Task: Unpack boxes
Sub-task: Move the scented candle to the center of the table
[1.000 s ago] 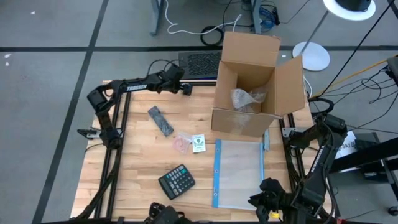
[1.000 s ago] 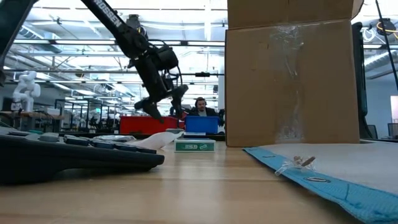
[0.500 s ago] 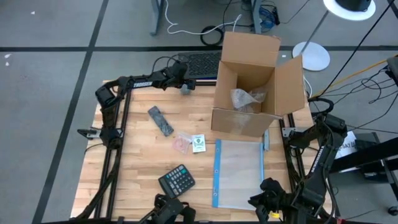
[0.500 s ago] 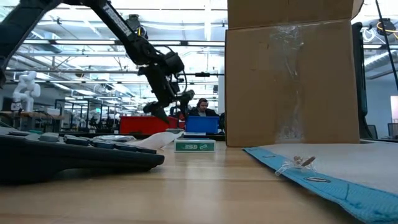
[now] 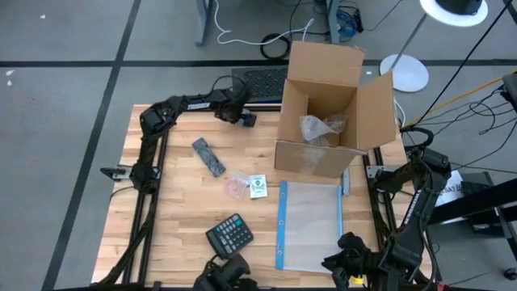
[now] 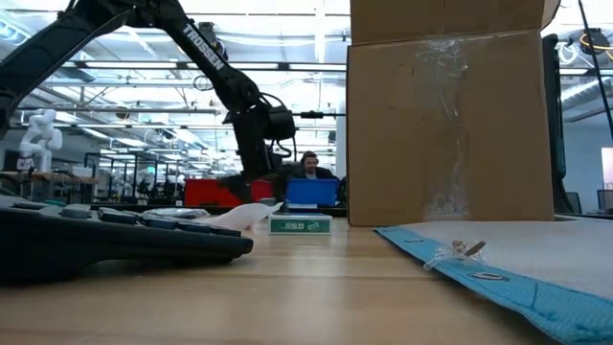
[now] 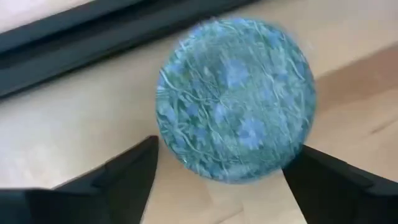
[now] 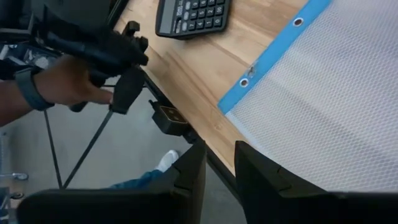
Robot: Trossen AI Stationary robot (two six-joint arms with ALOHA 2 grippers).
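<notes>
Overhead, left claw [image 5: 246, 119], fully spread, hides a round teal object; right claw [image 8: 217, 163] stands narrowly parted, empty.

We log the box [image 5: 327, 113] as plain brown cardboard, with a crumpled clear wrap [image 5: 319, 128] inside. The counter [image 5: 178, 210] is pale wood grain. The pouch [image 5: 311, 225] at lower right of the high view is translucent white honeycomb mesh with a blue edge. The calculator [image 5: 229, 235] is black with grey keys. The round object [image 7: 235, 98] in the left wrist view is teal with a blue floral print. The small packet [image 5: 258, 186] is green and white.
</notes>
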